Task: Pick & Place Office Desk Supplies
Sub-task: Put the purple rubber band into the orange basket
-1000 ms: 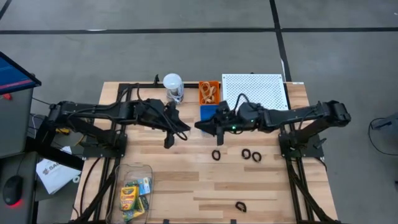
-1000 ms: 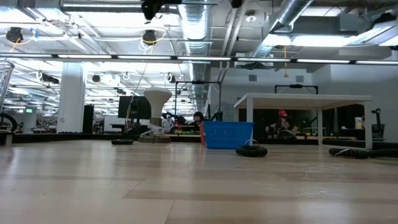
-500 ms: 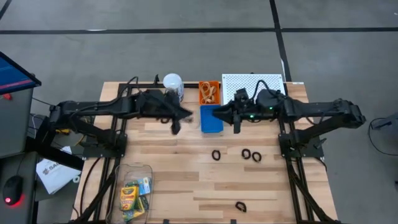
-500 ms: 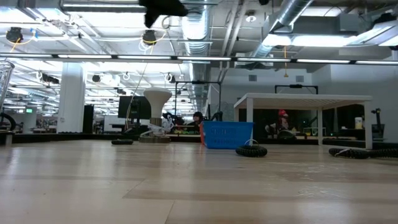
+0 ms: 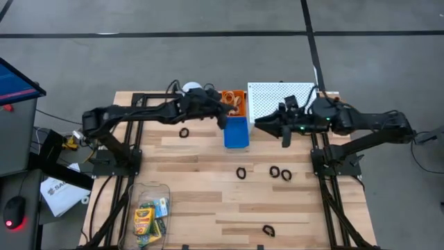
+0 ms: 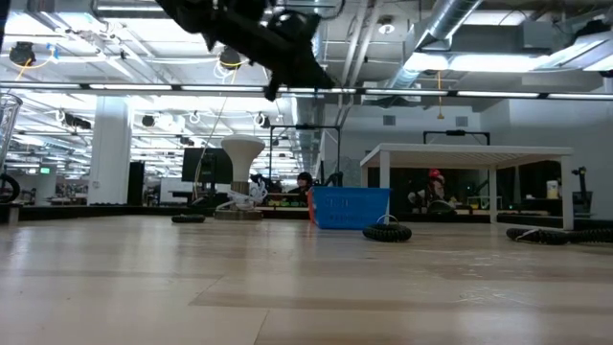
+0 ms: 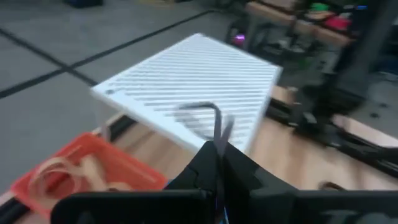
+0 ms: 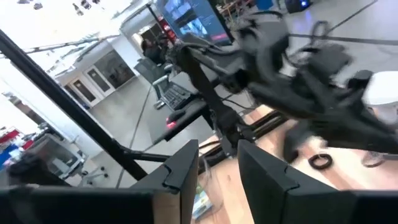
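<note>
Arms meet over the far middle of the table [image 5: 208, 201]. From above, the left gripper [image 5: 223, 121] hangs over the blue bin [image 5: 236, 133] beside the orange bin [image 5: 234, 101], and its wrist camera shows its fingers [image 7: 219, 163] pressed together with a thin dark loop pinched at the tip; I cannot tell what that loop is. Under them the wrist view also catches the white shelf [image 7: 193, 87] and tan rubber bands [image 7: 59, 171] lying in the orange bin. The right gripper [image 5: 283, 133] hovers at the front edge of the shelf, just right of the blue bin, fingers [image 8: 180, 171] spread a little with nothing between them.

Black coiled rings lie loose on the wood: one [image 5: 184, 132] left of the blue bin, below the left arm; one [image 5: 241, 172] and a touching pair [image 5: 279, 171] in the middle; one more [image 5: 268, 229] near the front edge. Crayon boxes [image 5: 146, 221] sit in a clear tub [image 5: 150, 189] at the front left corner. The white-lidded jar [image 5: 191, 89] stands at the back, partly hidden by the left arm.

From table height the blue bin shows far off with a black coiled ring just in front of it, and the left arm [image 6: 259, 38] crosses overhead
</note>
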`<act>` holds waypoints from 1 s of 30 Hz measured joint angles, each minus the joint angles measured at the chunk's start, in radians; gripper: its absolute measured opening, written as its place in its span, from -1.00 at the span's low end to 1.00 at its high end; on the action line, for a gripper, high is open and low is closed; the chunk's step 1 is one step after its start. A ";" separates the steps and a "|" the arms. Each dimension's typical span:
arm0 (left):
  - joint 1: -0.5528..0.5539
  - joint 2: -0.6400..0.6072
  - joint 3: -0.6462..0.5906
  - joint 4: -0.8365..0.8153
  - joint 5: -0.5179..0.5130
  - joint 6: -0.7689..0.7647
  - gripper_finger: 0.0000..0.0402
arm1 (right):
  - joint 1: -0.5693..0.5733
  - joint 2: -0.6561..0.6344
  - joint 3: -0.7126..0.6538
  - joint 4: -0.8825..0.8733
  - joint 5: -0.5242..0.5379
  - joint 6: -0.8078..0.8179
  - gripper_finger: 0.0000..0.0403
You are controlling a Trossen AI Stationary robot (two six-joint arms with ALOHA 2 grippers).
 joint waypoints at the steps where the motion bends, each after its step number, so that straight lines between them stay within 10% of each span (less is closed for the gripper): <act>1: 0.007 0.023 0.014 -0.002 -0.025 -0.002 -1.00 | 0.005 -0.010 0.000 -0.010 0.007 0.000 -0.45; 30: 0.160 0.370 0.161 0.038 -0.014 -0.184 -0.99 | 0.025 -0.056 0.000 -0.062 0.051 0.007 -0.45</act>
